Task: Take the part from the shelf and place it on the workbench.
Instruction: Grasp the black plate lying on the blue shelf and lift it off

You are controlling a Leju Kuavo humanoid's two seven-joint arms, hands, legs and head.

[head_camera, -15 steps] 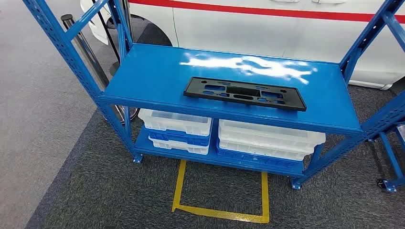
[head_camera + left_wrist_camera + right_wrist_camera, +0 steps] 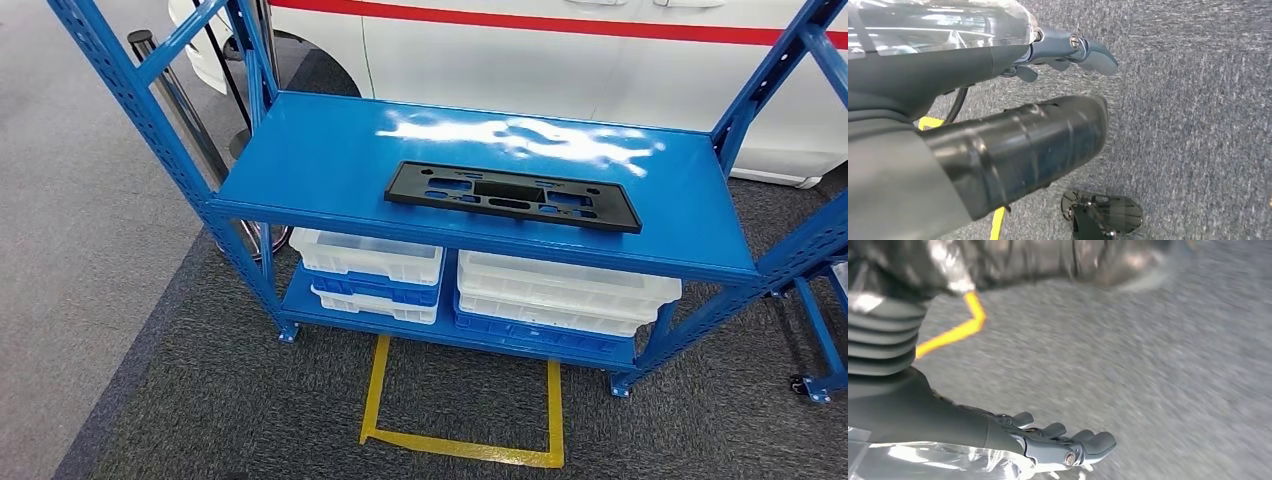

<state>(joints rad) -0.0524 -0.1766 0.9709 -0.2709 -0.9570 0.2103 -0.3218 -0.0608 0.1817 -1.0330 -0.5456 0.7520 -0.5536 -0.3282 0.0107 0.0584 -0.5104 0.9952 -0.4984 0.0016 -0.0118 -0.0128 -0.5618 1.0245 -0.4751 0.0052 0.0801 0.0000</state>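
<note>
Left hand: the left hand (image 2: 1068,52) hung over grey carpet (image 2: 1198,100), its fingers stretched out and holding nothing.
Right hand: the right hand (image 2: 1058,442) also hung over the carpet, fingers extended side by side, empty; that view was blurred.
Part: the black part (image 2: 513,195), a long flat plate with cut-outs, lay flat on the shelf's (image 2: 320,150) upper blue board, near the front edge and a little right of the middle, touched by neither hand.
Lower board: white and blue bins (image 2: 368,270) sat stacked in two piles side by side.
Floor: yellow tape (image 2: 462,445) marked a square in front of the shelf.
Behind: a white car (image 2: 560,60) with a red stripe stood beyond the shelf.
</note>
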